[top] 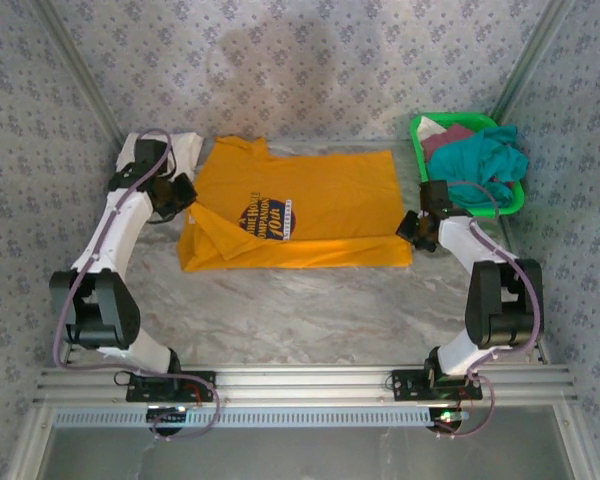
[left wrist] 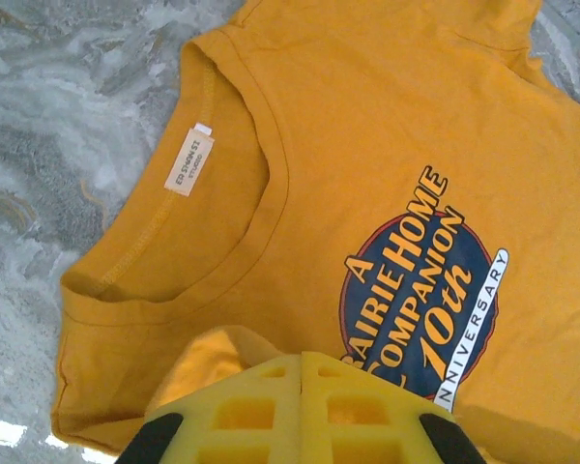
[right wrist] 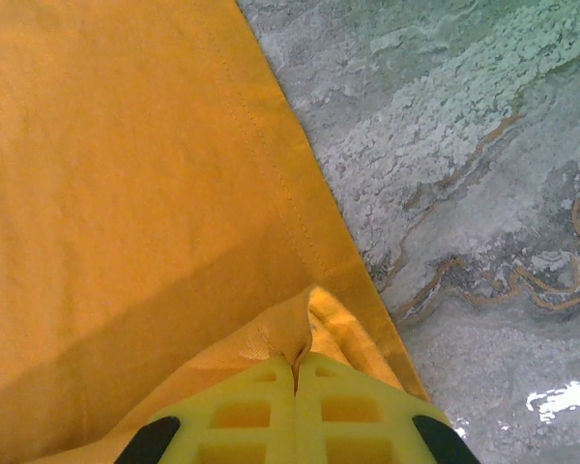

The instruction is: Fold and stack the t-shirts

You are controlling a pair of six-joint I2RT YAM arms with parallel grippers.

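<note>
Green basket (top: 518, 200), teal t-shirt (top: 488, 160) inside

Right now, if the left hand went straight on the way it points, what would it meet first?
The orange t-shirt it is pinching: the left hand points across it toward the collar and print. Depth is unclear, so likely cloth before table.

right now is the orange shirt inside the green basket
No, the orange shirt lies spread on the table, left of the green basket.
</note>
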